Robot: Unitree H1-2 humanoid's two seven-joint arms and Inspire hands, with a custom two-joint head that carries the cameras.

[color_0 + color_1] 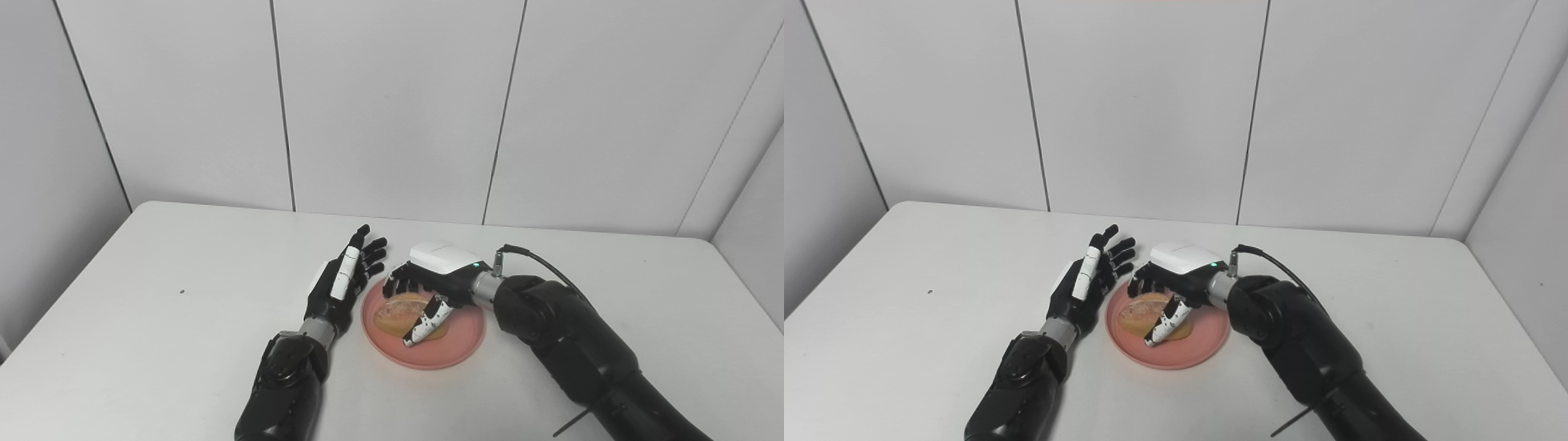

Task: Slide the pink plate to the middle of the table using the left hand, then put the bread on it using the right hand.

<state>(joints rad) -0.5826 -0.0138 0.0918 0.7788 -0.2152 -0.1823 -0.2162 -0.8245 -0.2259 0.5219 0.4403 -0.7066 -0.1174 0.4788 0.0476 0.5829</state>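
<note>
Near the middle of the table (153, 343) sits the plate (456, 352), and the bread (398, 311) lies on it, toward its left half. My right hand (429, 288) arches over the bread from the right, with my fingers (395, 285) curled down behind it and my thumb (427, 321) laid across its front. It looks to me like I am grasping the bread, though I cannot tell how firmly I press, or whether I have begun to let go. My left hand (343, 282) stands just beside the plate's left rim, fingers spread and pointing away from me, holding nothing. Whether its edge touches the rim I cannot tell.

By my judgement the slide is done, since the plate is about central. The bread seems to rest on the plate, so what is left is to loosen my right hand and draw it off without dragging the bread along.

Much is hidden: my right palm covers the far part of the bread and the plate's back rim, so I cannot see how the bread sits there. My thumb hides a strip of its front. The underside of the bread is out of sight, so full contact with the plate is a guess. Both forearms are cut off at the bottom edge
</note>
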